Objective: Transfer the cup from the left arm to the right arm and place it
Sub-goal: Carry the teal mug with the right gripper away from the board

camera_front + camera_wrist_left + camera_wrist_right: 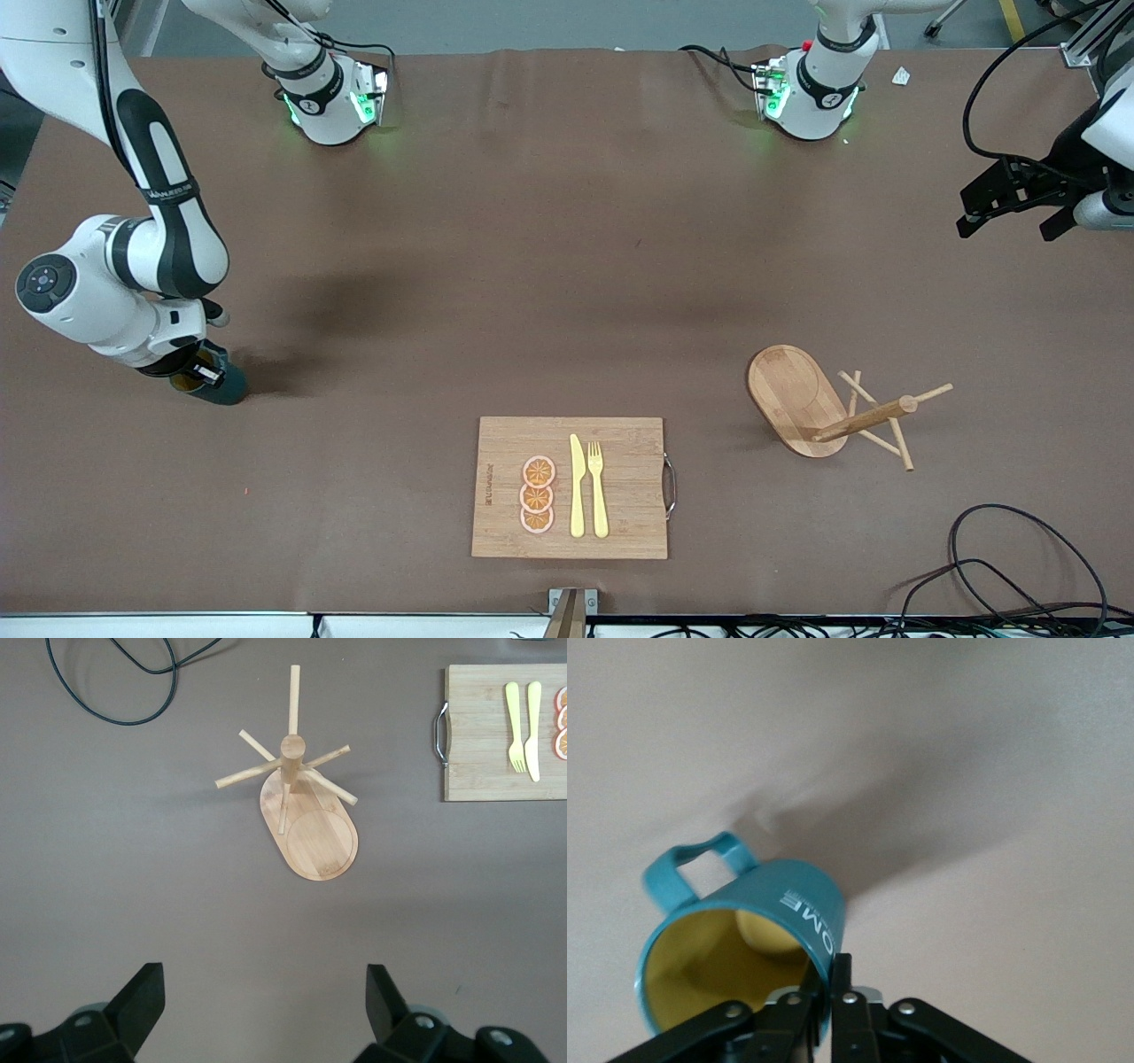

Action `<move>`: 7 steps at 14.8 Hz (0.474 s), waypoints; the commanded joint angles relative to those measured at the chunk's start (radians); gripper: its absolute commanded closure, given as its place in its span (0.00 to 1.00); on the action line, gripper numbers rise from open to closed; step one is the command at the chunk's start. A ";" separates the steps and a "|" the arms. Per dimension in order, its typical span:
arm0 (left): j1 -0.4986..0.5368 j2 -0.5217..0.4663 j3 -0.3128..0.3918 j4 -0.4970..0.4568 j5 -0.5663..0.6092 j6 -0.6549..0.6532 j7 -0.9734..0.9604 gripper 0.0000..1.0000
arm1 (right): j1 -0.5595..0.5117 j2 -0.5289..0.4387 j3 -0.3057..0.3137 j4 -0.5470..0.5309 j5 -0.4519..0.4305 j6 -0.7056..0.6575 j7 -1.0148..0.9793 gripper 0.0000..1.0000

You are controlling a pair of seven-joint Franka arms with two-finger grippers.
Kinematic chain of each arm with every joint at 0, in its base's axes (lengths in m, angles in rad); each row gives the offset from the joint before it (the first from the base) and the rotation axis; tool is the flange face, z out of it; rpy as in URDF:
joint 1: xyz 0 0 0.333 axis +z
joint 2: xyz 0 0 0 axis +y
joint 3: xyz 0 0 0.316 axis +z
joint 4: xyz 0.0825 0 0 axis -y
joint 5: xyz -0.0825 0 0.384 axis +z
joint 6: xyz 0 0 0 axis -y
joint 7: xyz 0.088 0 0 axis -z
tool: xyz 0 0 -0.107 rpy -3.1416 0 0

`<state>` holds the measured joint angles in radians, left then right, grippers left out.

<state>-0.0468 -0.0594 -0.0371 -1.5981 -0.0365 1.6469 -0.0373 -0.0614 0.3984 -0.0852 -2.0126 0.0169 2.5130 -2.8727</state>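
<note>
A: Where's the cup (217, 383)?
B: On the table at the right arm's end, its rim pinched by the right gripper (831, 992).
A: What's left?
B: Seemingly only letting go. The left gripper (261, 1010) waits, jaws wide and empty, over bare table.

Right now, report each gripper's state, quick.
Left gripper: open, holding nothing, over bare table at the left arm's end.
Right gripper: pinching the teal mug's rim, at the right arm's end.

even overhead light – soft shadows | right wrist view washed-out, blurred
</note>
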 commanded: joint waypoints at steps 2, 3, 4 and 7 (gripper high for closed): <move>0.002 0.010 -0.001 0.023 0.009 -0.001 0.022 0.00 | -0.028 -0.016 -0.002 -0.031 0.089 0.035 -0.438 0.00; 0.002 0.010 -0.001 0.023 0.009 -0.002 0.022 0.00 | -0.028 -0.016 -0.002 -0.031 0.087 0.033 -0.430 0.00; 0.002 0.010 -0.001 0.023 0.009 -0.003 0.022 0.00 | -0.026 -0.018 -0.002 -0.031 0.089 0.029 -0.413 0.00; 0.002 0.010 -0.001 0.023 0.009 -0.001 0.022 0.00 | -0.021 -0.033 -0.002 -0.028 0.087 -0.026 -0.286 0.00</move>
<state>-0.0468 -0.0593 -0.0371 -1.5981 -0.0365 1.6473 -0.0372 -0.0614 0.3981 -0.0852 -2.0126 0.0188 2.5051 -2.8460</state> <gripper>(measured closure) 0.000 0.167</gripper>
